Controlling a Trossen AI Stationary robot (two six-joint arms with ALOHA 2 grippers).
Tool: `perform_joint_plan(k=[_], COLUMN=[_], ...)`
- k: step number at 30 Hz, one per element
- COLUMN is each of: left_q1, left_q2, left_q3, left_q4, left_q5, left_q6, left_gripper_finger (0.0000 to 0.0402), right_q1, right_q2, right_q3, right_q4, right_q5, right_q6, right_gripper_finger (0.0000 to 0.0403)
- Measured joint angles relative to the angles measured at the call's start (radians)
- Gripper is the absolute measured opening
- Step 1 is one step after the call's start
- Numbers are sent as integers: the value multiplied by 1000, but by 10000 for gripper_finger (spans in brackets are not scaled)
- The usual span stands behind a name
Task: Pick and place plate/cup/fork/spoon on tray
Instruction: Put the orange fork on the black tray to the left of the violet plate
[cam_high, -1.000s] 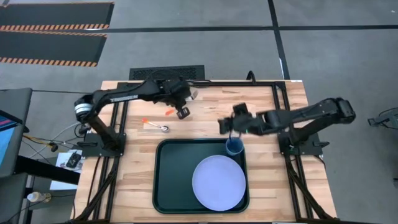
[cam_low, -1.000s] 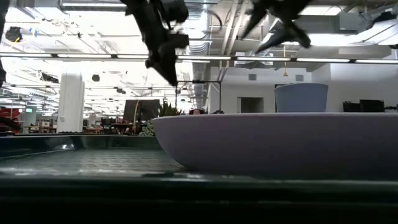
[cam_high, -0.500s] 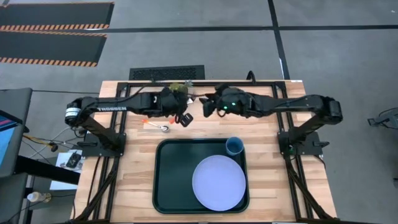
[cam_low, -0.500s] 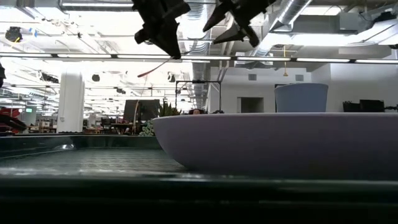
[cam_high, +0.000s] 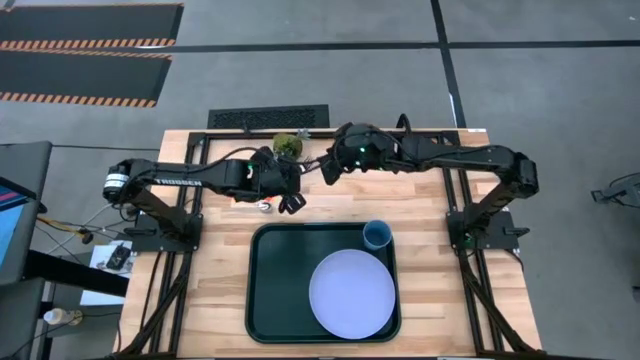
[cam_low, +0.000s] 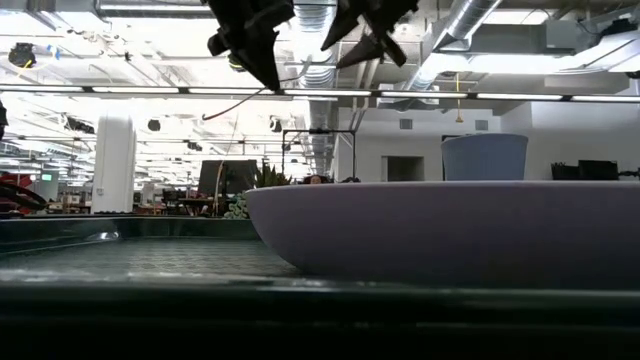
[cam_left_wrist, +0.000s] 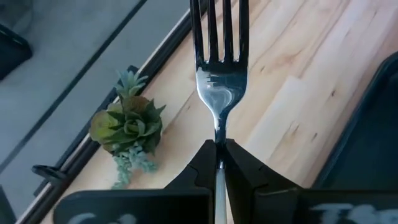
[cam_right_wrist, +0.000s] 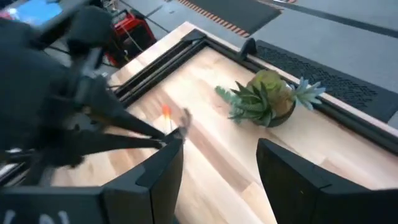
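Observation:
My left gripper (cam_high: 291, 203) is shut on the fork (cam_left_wrist: 219, 93) above the table, just behind the tray's far left corner. It is also high up in the low view (cam_low: 268, 80). My right gripper (cam_high: 326, 172) is open and empty, close beside the left gripper on its far right side; its fingers stand wide apart in the right wrist view (cam_right_wrist: 217, 149). The plate (cam_high: 352, 293) and the cup (cam_high: 377, 235) stand on the tray (cam_high: 262, 300). The spoon (cam_high: 262, 206) lies on the wood by my left gripper, its handle hidden under the arm. My left gripper pinches the fork's thin neck (cam_left_wrist: 219, 134), just behind the tines, between its two fingertips. The fork lies along the fingers, and its silver tines stick out past the fingertips. The rest of it runs back between the fingers, out of sight. The fork is lifted clear of the table.
A small green toy plant (cam_high: 288, 145) sits at the table's far edge, just behind both grippers. It also shows in the left wrist view (cam_left_wrist: 127, 127) and the right wrist view (cam_right_wrist: 267, 96). The tray's left half is bare.
My left gripper has risen with the fork, lifting it clear of the table, and has drifted a little toward the near edge. My right gripper has gone from above the cup toward the table's far edge and left, and is now close beside the left gripper.

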Motion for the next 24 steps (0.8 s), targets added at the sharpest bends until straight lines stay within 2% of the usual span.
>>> perform_joint_plan(k=[3,7,11,17,24], left_q1=[-15,-23,-35,-55,-48], left_q2=[0,0,-5,-1,-1], left_q3=[0,0,0,0,0], left_q4=[-36,-129,-120,10,10], left_q5=[-27,-81,-97,-111,-88], left_q6=[3,4,39,180,188], left_gripper_finger=[0,0,0,0,0], right_q1=[-21,-57,-92,-117,-82], right_q2=[0,-70,-155,-149,-64], right_q3=[-3,-3,-3,-1,15], right_q4=[-37,-148,-221,-140,-73], right_q5=[-53,-179,-192,-199,-237], right_q6=[-4,-7,1,20,23], right_gripper_finger=[227,228,226,226,226])
